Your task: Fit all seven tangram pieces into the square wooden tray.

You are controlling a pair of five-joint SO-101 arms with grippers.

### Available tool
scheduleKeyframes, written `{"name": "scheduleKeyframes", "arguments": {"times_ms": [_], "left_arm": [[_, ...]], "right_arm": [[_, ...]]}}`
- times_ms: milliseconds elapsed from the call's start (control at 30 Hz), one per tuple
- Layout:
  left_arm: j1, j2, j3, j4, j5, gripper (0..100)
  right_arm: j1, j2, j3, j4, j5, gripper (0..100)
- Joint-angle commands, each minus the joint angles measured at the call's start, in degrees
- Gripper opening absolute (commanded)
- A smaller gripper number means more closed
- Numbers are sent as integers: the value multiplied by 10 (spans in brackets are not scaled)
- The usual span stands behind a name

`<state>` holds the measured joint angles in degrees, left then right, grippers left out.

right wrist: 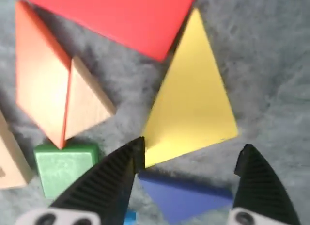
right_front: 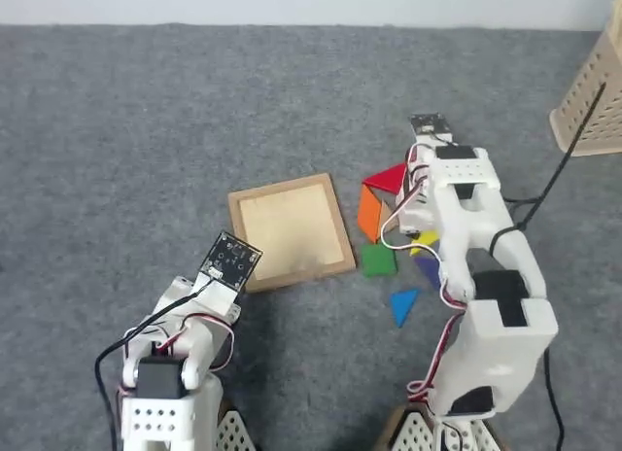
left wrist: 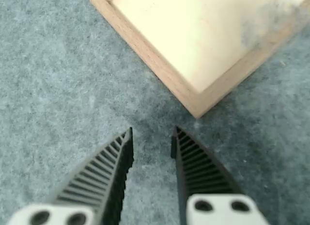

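i have the wooden tray (right_front: 301,274) just left of centre in the high view, on grey carpet (right_front: 146,130), with its pale floor showing. the pieces i can see lie on the carpet just right of it. a red triangle (right_front: 391,177) is uppermost, and an orange piece (right_front: 368,214) lies below it beside the tray's right rim. a green square (right_front: 379,260) sits under that, and a light blue triangle (right_front: 403,304) is lowest, a little apart.

the right arm stands along the right side of the frame and covers part of the group. on its wrist camera the right gripper (right wrist: 193,147) has its jaws spread wide over the edge of a yellow triangle (right wrist: 193,104) and a blue piece (right wrist: 186,196) just beside it. i can't tell whether they touch either one.

the left gripper (left wrist: 152,133) is at lower left, over carpet near a tray corner, jaws a small gap apart and pinching nothing. a slatted basket (right_front: 595,91) stands at the upper right edge.
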<state>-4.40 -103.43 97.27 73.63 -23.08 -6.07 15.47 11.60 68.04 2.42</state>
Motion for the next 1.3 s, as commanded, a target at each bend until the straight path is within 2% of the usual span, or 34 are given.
{"name": "scheduleKeyframes", "arguments": {"times_ms": [0,367,667,800,967,1267], "left_arm": [[-3,-12,-7,0,4,122],[-3,-12,-7,0,4,122],[-2,-12,-7,0,4,122],[-2,-12,-7,0,4,122],[-2,-12,-7,0,4,122],[-2,-12,-7,0,4,122]], "right_arm": [[7,-59,-38,11,12,308],[-4,100,-80,-22,25,310],[-40,122,-93,-3,33,296],[-24,108,-94,-3,34,226],[-3,42,-83,21,51,221],[-20,-80,4,-2,58,220]]}}
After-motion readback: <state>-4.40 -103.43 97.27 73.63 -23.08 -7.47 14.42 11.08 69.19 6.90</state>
